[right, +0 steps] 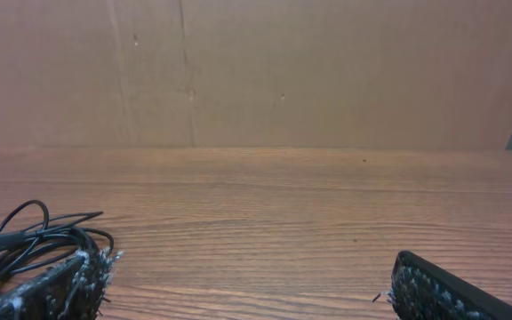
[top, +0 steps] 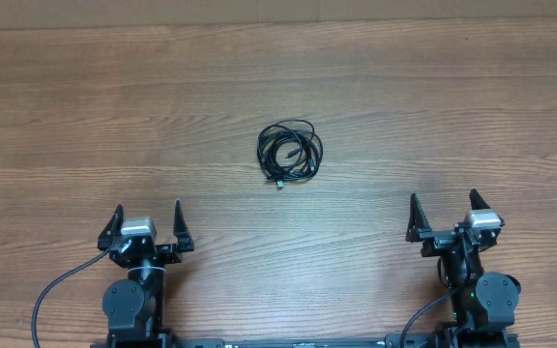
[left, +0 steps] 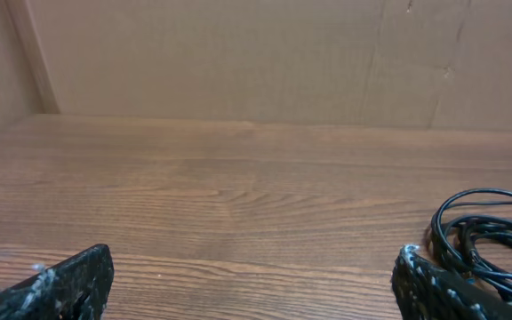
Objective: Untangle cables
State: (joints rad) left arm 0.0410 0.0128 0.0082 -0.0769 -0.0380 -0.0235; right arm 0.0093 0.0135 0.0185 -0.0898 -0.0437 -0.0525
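One wooden desk (top: 75, 106) carries everything. Near its near edge are the two grippers, one toward the left corner and one toward the right corner. The left gripper (top: 148, 207) has its jaws spread fully wide and holds nothing. The right gripper (top: 443, 196) is the same, wide apart and empty. The cables (top: 290, 153) lie as one small coiled black bundle about the middle of the desk, well apart from both grippers. A silvery plug (top: 278, 182) sticks out on the bundle's near side.
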